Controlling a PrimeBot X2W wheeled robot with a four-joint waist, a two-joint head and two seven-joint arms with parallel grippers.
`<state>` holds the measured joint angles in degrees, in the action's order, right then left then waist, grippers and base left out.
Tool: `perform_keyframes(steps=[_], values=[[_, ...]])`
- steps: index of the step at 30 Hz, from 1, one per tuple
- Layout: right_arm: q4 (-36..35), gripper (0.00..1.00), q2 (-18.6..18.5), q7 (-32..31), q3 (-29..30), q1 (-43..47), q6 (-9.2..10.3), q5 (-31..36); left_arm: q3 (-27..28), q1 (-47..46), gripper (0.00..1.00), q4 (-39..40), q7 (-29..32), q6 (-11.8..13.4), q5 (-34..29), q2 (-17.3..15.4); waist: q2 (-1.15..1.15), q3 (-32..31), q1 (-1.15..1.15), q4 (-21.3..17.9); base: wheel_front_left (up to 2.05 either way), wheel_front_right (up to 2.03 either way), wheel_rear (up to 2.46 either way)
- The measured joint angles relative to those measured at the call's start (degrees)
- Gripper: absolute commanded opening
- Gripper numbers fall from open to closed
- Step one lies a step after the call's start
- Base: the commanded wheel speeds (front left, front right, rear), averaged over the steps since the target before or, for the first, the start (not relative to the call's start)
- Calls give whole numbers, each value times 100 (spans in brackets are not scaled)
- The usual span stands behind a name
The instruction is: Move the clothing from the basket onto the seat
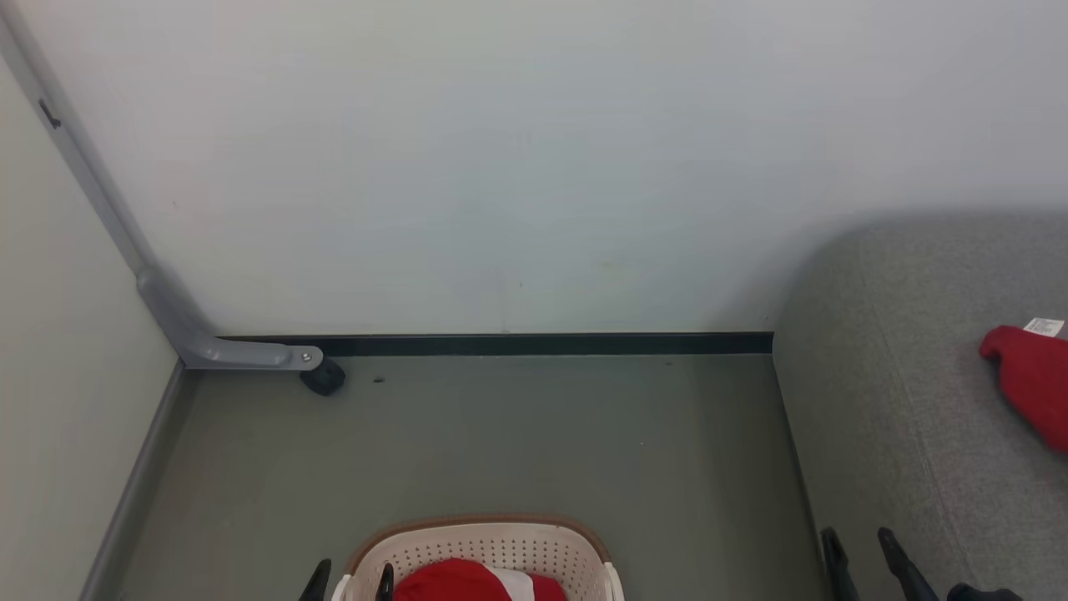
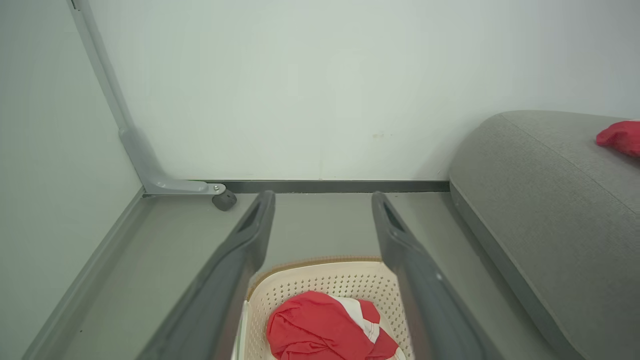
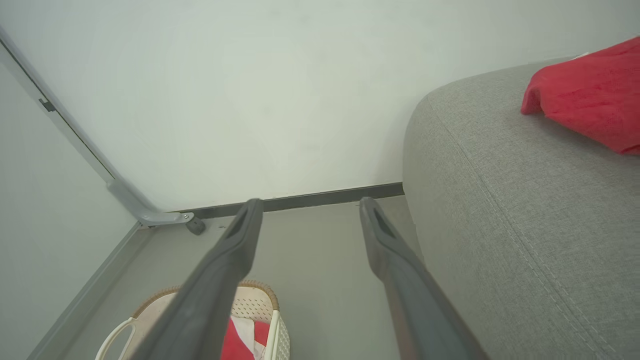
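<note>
Red clothing (image 2: 315, 325) lies in the basket (image 2: 320, 282), seemingly just below the open left end effector (image 2: 322, 197).

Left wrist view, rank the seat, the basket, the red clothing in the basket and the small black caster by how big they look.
1. seat
2. basket, cut off by the bottom edge
3. red clothing lying inside it
4. black caster, farther from the camera, so its true size is unsure

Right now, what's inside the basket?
A crumpled red-and-white garment lies in the basket. It covers the basket's floor, so anything beneath is hidden; the near side is cut off.
</note>
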<state>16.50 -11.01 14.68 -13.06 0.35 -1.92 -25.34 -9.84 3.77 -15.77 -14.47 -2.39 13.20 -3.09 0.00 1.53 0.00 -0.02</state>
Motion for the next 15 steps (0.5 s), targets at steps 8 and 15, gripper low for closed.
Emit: perform_keyframes(steps=[8, 15], values=[[16, 100, 134, 0, 289, 0, 314, 9, -23, -41, 100, 101, 0, -120, -26, 1, 0, 451, 0, -97, 0, 0, 0], [-15, 100, 249, 0, 447, -7, 524, 71, -178, -437, 100, -41, 0, -225, -197, -20, 0, 979, 1, -208, 0, 0, 0]])
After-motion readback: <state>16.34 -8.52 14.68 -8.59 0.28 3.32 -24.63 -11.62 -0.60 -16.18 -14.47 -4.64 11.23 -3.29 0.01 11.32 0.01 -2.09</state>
